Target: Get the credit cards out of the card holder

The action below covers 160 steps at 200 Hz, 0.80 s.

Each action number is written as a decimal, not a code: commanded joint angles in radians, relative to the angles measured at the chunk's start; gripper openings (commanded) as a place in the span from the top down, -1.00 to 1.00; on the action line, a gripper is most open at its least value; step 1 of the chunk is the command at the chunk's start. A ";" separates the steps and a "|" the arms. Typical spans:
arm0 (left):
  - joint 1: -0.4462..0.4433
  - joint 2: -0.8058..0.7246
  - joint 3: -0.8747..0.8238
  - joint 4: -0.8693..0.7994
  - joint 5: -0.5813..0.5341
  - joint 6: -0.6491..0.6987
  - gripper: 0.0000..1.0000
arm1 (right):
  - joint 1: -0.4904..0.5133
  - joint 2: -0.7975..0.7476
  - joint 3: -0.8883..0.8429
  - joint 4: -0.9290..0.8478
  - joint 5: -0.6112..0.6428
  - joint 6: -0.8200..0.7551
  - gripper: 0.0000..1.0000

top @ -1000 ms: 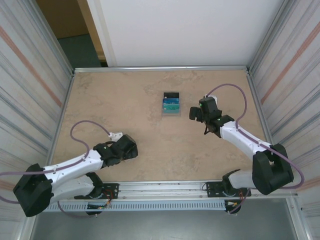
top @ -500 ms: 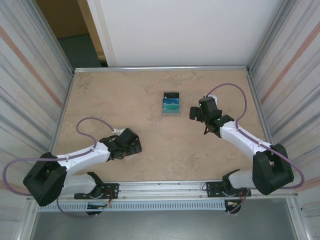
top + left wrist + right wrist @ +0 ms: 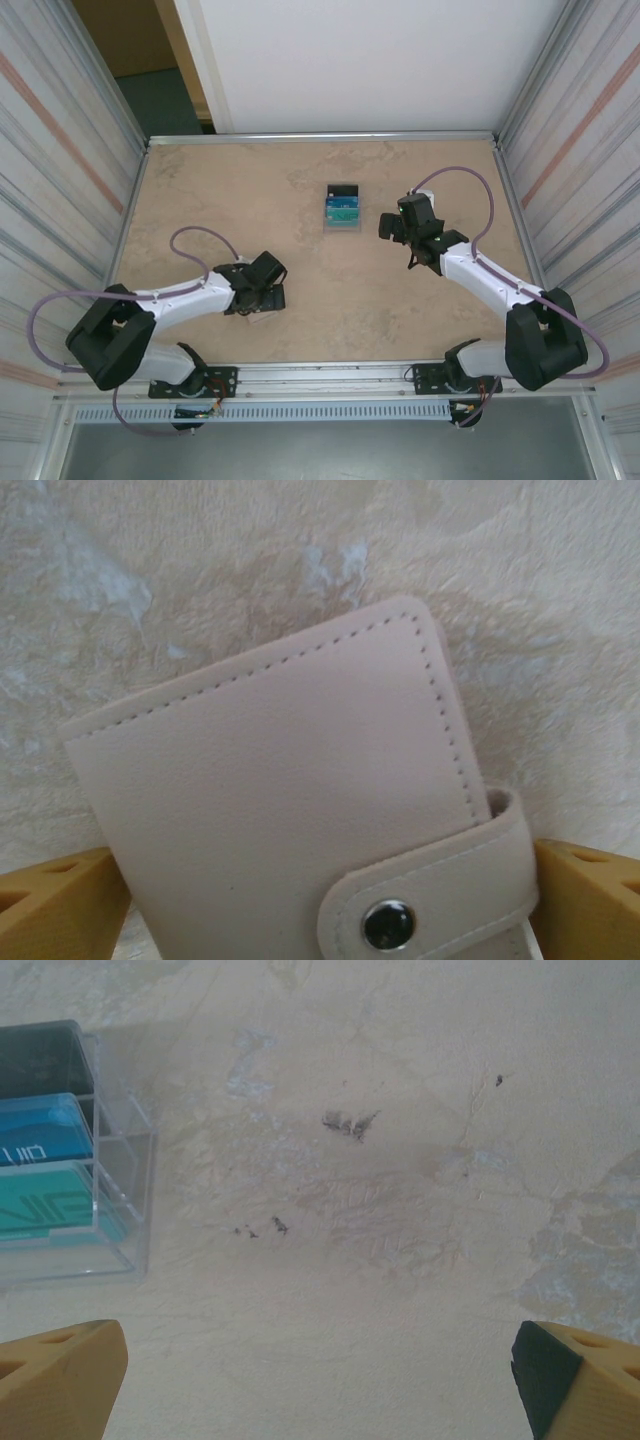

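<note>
Left arm (image 3: 175, 298) and right arm (image 3: 482, 276) match: white link shells, black joint housings, mauve cable (image 3: 450, 169) looped off each, mustard-yellow fingers (image 3: 60, 1375) with small holes, black pad (image 3: 543, 1368) on one right finger.

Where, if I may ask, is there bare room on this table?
Free: far-left table corner; the middle, nearside of the card stand. Crowded: between that stand and the right end effector; around the wallet at the left end effector.

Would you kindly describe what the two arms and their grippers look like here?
Both the left arm and right arm have white links with black joints and a looping mauve cable. The left gripper and right gripper are black, with yellow-orange fingers; one carries a black pad.
</note>
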 commanded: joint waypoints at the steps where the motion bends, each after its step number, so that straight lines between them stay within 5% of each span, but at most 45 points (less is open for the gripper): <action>1: -0.010 0.023 0.021 -0.065 0.012 0.041 -0.97 | 0.008 -0.038 -0.011 0.013 0.002 0.019 -0.97; 88: -0.018 -0.037 -0.031 0.037 0.059 0.029 -0.64 | -0.004 -0.035 0.035 -0.084 0.009 0.096 -0.97; 160: -0.043 -0.174 -0.047 0.198 0.000 0.222 -0.63 | -0.029 -0.073 0.055 -0.108 -0.293 0.190 -0.97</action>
